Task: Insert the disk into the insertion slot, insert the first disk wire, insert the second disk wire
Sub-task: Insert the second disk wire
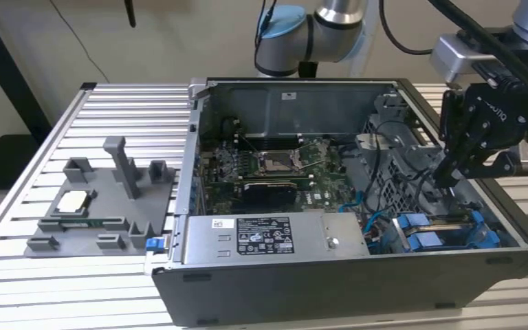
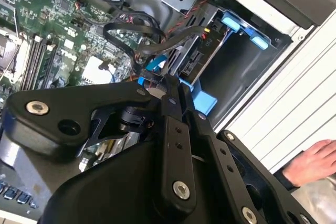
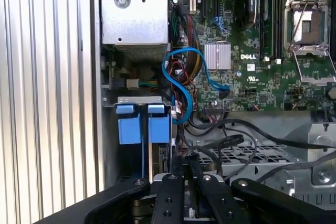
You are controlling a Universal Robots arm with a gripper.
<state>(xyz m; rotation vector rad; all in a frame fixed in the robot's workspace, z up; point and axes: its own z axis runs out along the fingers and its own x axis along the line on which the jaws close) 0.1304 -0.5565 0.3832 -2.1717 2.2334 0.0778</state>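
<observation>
The disk (image 2: 195, 60) lies inside the insertion slot (image 2: 239, 74) at the case's corner on the exterior view's right. Its blue carrier (image 1: 429, 237) shows there, and the carrier's tabs (image 3: 143, 125) face outward. My gripper (image 1: 445, 180) hangs inside the case just above that bay. In both wrist views the fingers stand close together, and a black wire (image 3: 223, 142) runs into their tips at the gripper (image 3: 185, 167) (image 2: 176, 88). A connector with red and yellow leads (image 2: 209, 30) sits at the disk's end.
The grey power supply box (image 1: 273, 234) fills the case's front, with the motherboard (image 1: 264, 165) behind it. A loose blue cable (image 3: 181, 77) loops near the bay. A grey fixture (image 1: 99, 199) stands on the slatted table. A person's hand (image 2: 310, 163) rests outside the case.
</observation>
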